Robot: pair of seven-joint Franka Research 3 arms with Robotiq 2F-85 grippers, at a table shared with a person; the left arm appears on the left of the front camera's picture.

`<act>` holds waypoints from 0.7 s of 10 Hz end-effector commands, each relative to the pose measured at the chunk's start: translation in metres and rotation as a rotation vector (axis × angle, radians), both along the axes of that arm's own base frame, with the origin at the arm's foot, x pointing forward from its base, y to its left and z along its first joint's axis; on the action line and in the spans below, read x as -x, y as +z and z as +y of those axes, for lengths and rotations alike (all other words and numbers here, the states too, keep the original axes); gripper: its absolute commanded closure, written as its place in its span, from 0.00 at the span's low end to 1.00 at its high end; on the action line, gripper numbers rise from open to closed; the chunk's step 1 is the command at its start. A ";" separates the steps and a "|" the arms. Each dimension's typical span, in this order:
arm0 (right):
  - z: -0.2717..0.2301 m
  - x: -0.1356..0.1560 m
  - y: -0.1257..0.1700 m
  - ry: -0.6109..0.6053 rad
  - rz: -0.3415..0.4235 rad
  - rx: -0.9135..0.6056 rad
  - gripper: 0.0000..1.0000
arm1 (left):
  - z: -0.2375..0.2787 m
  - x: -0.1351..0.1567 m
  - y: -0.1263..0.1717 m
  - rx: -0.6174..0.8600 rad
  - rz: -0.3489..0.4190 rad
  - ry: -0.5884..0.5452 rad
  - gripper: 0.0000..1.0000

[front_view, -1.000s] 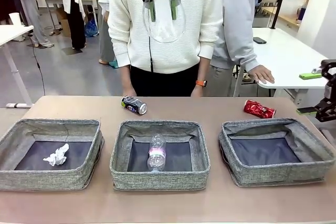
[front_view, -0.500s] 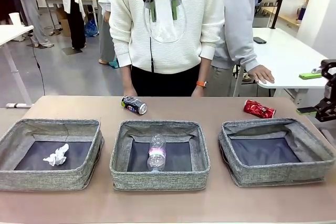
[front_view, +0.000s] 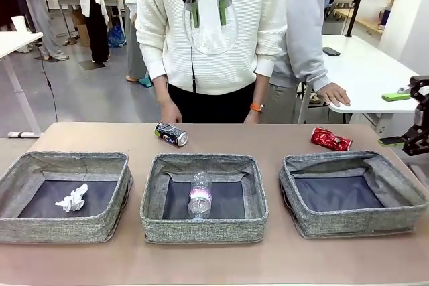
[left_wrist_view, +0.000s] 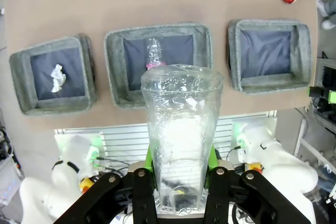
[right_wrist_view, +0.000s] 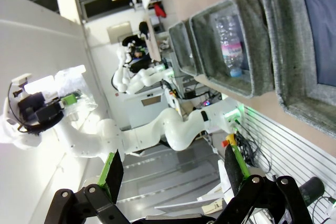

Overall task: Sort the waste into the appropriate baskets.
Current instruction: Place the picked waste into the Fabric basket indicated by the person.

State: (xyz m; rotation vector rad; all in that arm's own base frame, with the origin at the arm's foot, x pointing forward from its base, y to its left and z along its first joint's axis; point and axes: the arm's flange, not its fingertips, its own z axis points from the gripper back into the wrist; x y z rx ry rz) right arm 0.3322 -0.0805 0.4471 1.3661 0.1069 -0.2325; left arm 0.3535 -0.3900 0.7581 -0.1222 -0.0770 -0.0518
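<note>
High up, short of the table's near edge, my left gripper [front_view: 208, 13] is shut on a clear plastic cup; in the left wrist view that cup [left_wrist_view: 181, 124] stands between the green pads [left_wrist_view: 150, 157]. Three grey baskets stand in a row: the left [front_view: 67, 159] holds a white tissue [front_view: 72, 199], the middle [front_view: 201, 160] a clear bottle with a pink label [front_view: 200, 195], the right [front_view: 348, 157] nothing. A dark blue can [front_view: 171, 134] and a crushed red can [front_view: 330, 140] lie behind them. My right gripper [front_view: 395, 119] hangs open at the right edge.
A person in a white sweater [front_view: 208, 38] stands at the far edge, one hand [front_view: 170, 112] just above the blue can. A second person leans a hand [front_view: 334, 94] on a white side table [front_view: 369, 72] at the right.
The person's hand near the blue can has shifted slightly. Both arms and the waste stay where they were.
</note>
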 end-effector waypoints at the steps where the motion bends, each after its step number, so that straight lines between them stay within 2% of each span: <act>1: -0.001 0.001 0.004 0.007 0.019 0.001 0.00 | 0.001 0.001 0.002 0.012 0.008 -0.001 0.61; 7: -0.001 0.001 0.004 0.007 0.019 0.001 0.00 | 0.001 0.001 0.002 0.012 0.008 -0.001 0.61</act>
